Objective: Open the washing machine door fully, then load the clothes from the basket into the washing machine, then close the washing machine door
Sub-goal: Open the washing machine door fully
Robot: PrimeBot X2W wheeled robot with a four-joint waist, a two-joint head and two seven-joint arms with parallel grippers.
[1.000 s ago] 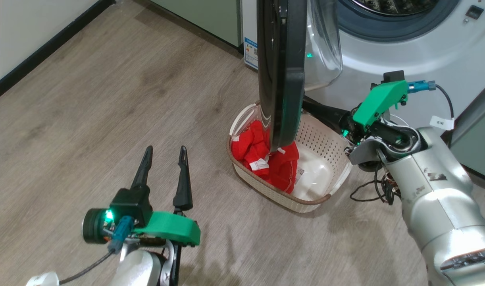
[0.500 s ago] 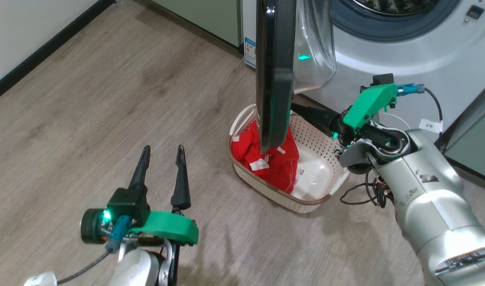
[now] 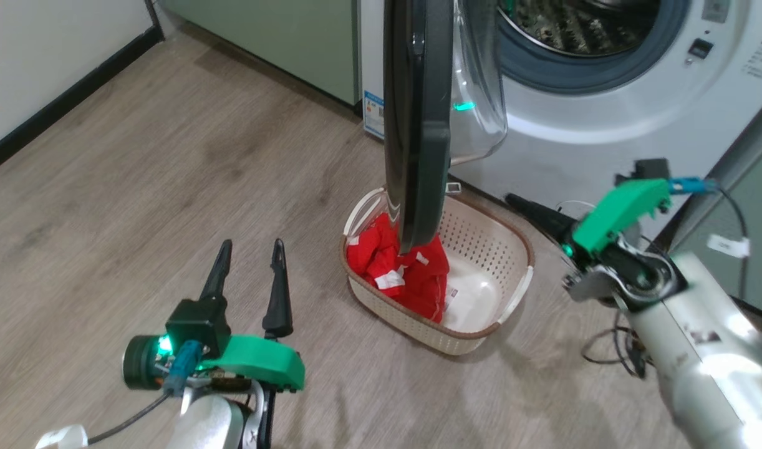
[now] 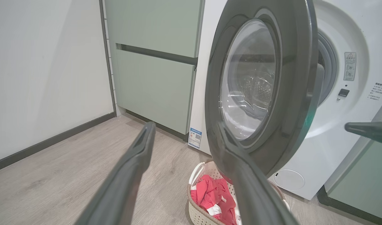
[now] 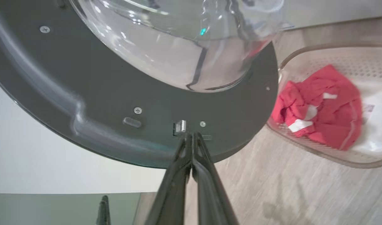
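Fingers pressed flat together and holding nothing, the right gripper [image 3: 512, 199] hangs beside the basket [image 3: 393, 305], on the machine's side of the door [image 3: 418, 125] and apart from it. In its wrist view the tips point at the door's dark inner rim near a small metal latch [image 5: 179, 127]. The left gripper [image 3: 251, 244] has its fingers spread wide and empty, well above the floor and well apart from everything. The door stands swung out roughly edge-on to the head camera and hangs over the basket. The basket sits on the floor just before the washing machine [image 3: 605, 143], with the red clothes [image 3: 406, 268] heaped at its left end, partly under the door. The door looks stiff and fairly heavy, swinging only on its hinge. Its glossy rim would likely be slippery, so a flat push on the inner rim seems safer than one on the glass dome. The clothes should be light and limp, best pinched at a raised fold.
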